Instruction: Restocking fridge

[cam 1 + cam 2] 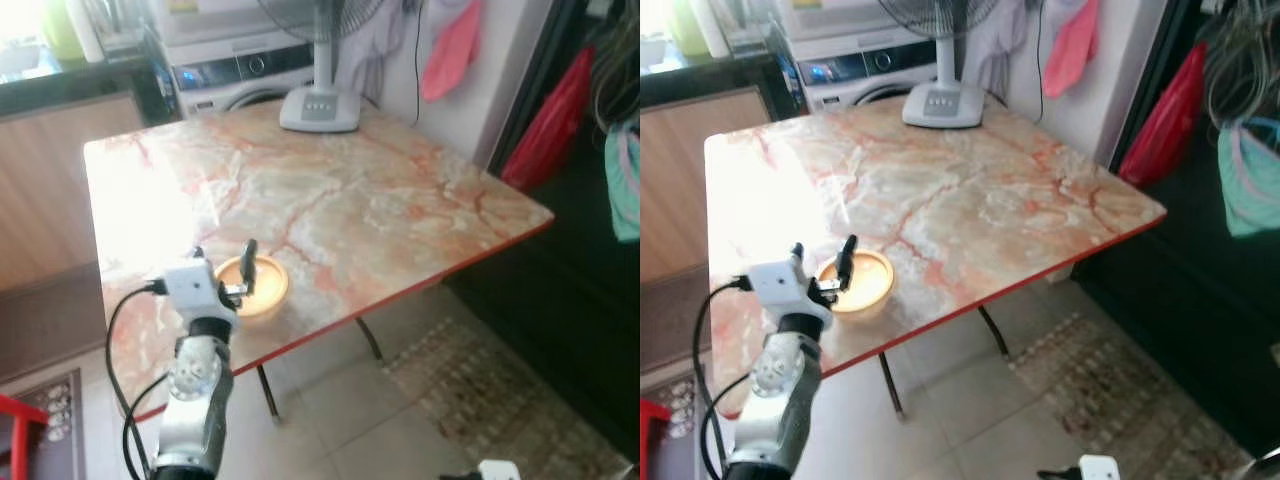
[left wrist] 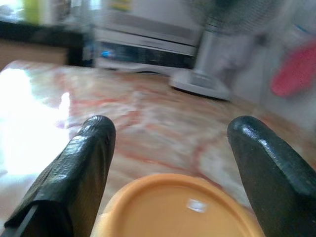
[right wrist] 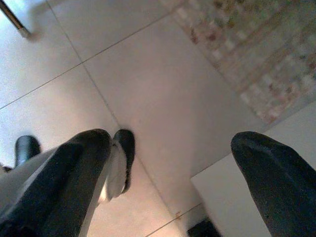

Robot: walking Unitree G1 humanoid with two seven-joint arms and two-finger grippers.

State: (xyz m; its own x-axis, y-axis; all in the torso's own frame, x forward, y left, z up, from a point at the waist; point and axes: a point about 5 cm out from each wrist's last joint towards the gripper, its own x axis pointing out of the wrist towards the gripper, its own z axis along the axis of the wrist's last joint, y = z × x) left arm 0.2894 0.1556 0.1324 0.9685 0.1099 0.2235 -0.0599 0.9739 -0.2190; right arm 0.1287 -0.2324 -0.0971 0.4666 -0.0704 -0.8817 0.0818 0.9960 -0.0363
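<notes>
A round orange container (image 1: 266, 287) with a flat lid sits on the marble table (image 1: 400, 200), close to its front edge. My left gripper (image 1: 224, 251) is open just above and in front of it, one black finger on either side of the near rim. In the left wrist view the orange lid (image 2: 177, 207) lies low between the two fingers (image 2: 84, 163), which do not touch it. My right gripper (image 3: 170, 138) hangs open over the tiled floor, holding nothing.
A fan base (image 1: 318, 108) stands at the table's far edge, with a washing machine (image 1: 240, 70) behind it. A red bag (image 1: 550, 130) hangs to the right by a dark opening. A patterned rug (image 1: 480, 390) lies on the floor under the table's right corner.
</notes>
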